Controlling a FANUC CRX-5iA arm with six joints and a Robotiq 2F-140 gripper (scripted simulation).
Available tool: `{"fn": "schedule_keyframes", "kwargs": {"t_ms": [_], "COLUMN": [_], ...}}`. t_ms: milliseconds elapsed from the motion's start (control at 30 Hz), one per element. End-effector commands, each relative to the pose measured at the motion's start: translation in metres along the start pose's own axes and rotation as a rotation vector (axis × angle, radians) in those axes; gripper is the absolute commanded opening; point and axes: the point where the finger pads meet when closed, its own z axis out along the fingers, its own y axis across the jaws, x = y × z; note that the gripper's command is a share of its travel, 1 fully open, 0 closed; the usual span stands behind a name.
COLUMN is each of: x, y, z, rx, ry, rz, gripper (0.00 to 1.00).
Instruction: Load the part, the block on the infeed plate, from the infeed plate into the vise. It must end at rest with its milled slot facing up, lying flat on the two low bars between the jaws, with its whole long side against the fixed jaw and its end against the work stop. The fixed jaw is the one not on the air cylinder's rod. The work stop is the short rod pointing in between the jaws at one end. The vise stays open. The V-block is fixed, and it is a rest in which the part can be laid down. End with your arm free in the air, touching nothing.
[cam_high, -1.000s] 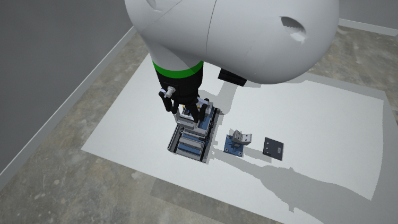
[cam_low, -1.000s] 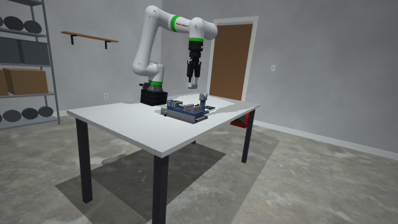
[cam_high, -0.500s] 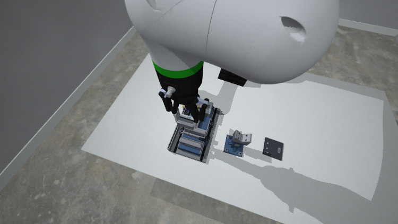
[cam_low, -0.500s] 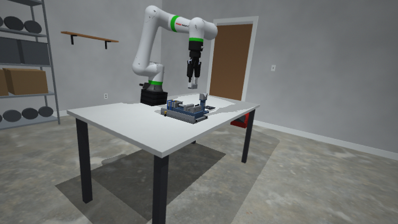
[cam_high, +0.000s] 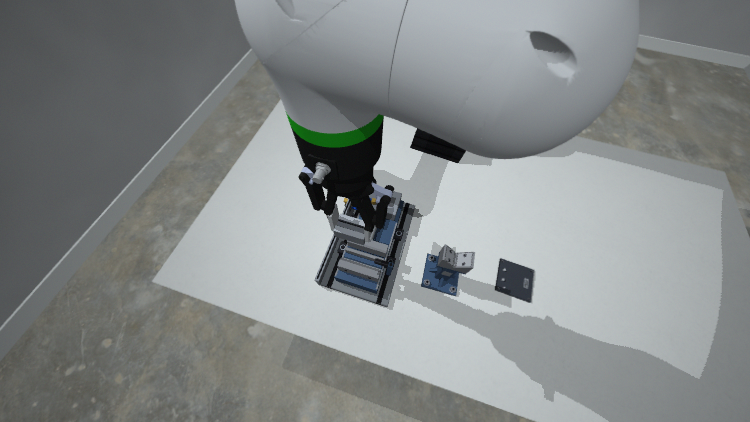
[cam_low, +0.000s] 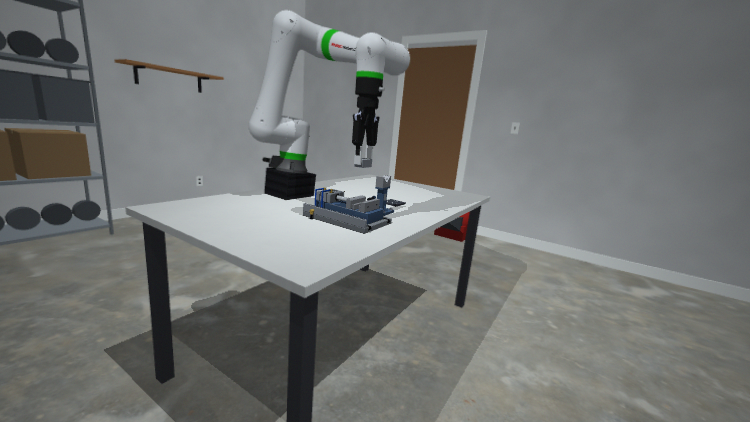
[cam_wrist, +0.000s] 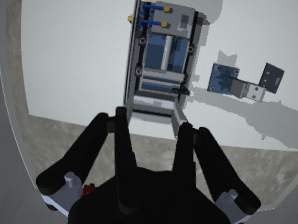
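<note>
My gripper (cam_high: 351, 223) is shut on the part (cam_high: 350, 229), a light grey block, and holds it in the air well above the vise (cam_high: 361, 259). In the exterior view the gripper (cam_low: 362, 156) hangs with the part (cam_low: 362, 160) high over the vise (cam_low: 348, 207). In the wrist view the part (cam_wrist: 154, 112) spans between my fingertips, with the vise (cam_wrist: 162, 50) far below. The vise jaws stand open, with blue and grey parts between them. I cannot tell which way the slot faces.
The V-block (cam_high: 452, 262) on its blue base stands right of the vise. The dark infeed plate (cam_high: 515, 279) lies further right with nothing on it. Both also show in the wrist view, the V-block (cam_wrist: 233, 83) and the plate (cam_wrist: 272, 76). The arm's base (cam_low: 289, 182) stands behind the vise.
</note>
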Motion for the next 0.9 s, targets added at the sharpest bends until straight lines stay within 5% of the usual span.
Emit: {"fn": "schedule_keyframes", "kwargs": {"t_ms": [0,867], "x": [0.000,0.000], "y": [0.000,0.000], "z": [0.000,0.015], "rx": [0.000,0.000], "ry": [0.000,0.000], "rz": [0.000,0.001], "gripper": [0.00,0.00]}}
